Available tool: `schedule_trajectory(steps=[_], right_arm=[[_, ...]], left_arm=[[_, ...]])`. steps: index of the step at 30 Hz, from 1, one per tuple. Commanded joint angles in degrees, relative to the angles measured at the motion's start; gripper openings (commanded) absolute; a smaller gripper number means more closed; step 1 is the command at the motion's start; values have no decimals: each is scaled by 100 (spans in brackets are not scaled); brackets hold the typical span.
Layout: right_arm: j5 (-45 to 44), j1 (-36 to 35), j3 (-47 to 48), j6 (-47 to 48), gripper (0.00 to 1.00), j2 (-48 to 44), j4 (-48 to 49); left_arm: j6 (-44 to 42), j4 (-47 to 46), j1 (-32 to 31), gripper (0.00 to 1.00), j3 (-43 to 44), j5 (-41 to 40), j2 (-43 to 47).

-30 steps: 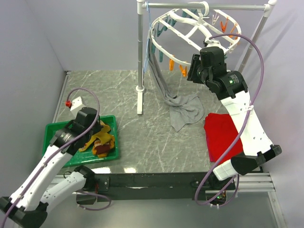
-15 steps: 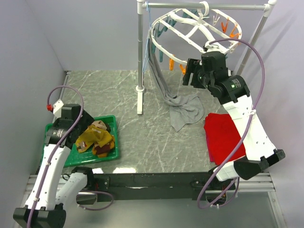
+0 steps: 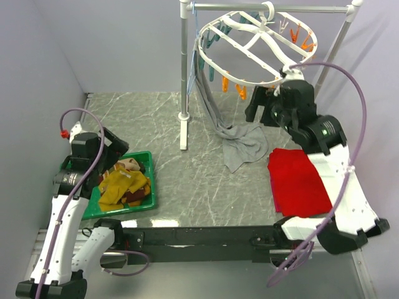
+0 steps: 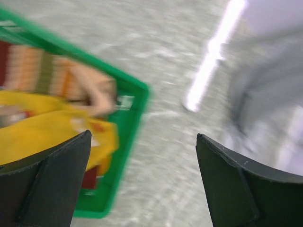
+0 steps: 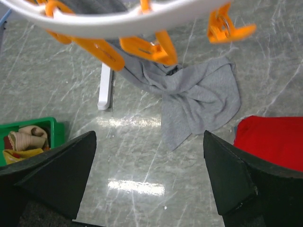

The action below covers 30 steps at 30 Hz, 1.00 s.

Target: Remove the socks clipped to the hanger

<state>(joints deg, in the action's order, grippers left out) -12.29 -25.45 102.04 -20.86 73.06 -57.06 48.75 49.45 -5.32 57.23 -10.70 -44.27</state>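
Note:
The round white hanger (image 3: 259,83) hangs by its hook from the rack rail, with orange clips (image 3: 240,92) and teal clips (image 3: 209,70) on its rim. No sock shows in the clips I can see. Several socks (image 3: 124,185), mustard, tan and dark red, lie heaped in the green tray (image 3: 148,163). My left gripper (image 3: 115,144) is open and empty well above the tray's far edge; its wrist view is blurred, with the socks (image 4: 42,118) at the left. My right gripper (image 3: 259,111) is open and empty below the hanger rim (image 5: 118,16) and orange clips (image 5: 142,47).
A grey tank top (image 3: 240,140) trails from the rack onto the table. A red cloth (image 3: 299,180) lies at the right. The rack's white post (image 3: 183,75) stands at centre back, a thin blue wire hanger (image 3: 191,68) beside it. Walls close both sides.
My left gripper has opened, left the socks in the tray and moved a little up and to the left. My right gripper has opened wider and shifted a little toward the front, away from the hanger's rim.

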Motion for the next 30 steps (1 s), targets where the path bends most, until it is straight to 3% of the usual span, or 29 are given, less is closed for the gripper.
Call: schedule_trajectory(steps=[1,3,5,10,13,18,23,26,27,30], right_arm=[[218,5,-613,-155,100,-721,28],[385,-12,-1121,-373,100,-1169,194],[796,-12,-1571,-576,100,-1677,352],[1843,-65,-3740,-1393,100,-2786,1538],[2152,-74,-4945,-1999,100,-3332,2285],[2688,-100,-7099,-3255,100,-3930,4215],[3732,-118,-8758,-3582,100,-4045,6045],[4321,-109,-9785,-4003,100,-4246,7722],[4375,-109,-10052,-4396,100,-4325,8650],[4280,-109,-11063,-5074,100,-4799,9989]], left_arm=[[90,-1191,-152,96,-256,1508,234],[213,-1674,-398,96,-457,1623,270],[275,-1877,-1039,96,-502,1431,200],[485,-2176,-2918,96,-371,475,-441],[512,-2780,-3491,96,-625,393,-434],[732,-3774,-3836,96,-1406,937,-258],[1303,-5432,-4169,96,-2862,1482,304],[1514,-6199,-4275,96,-3671,1755,805],[1567,-6402,-4284,96,-3875,1816,1111],[1821,-7095,-4293,96,-4632,2019,1831]])
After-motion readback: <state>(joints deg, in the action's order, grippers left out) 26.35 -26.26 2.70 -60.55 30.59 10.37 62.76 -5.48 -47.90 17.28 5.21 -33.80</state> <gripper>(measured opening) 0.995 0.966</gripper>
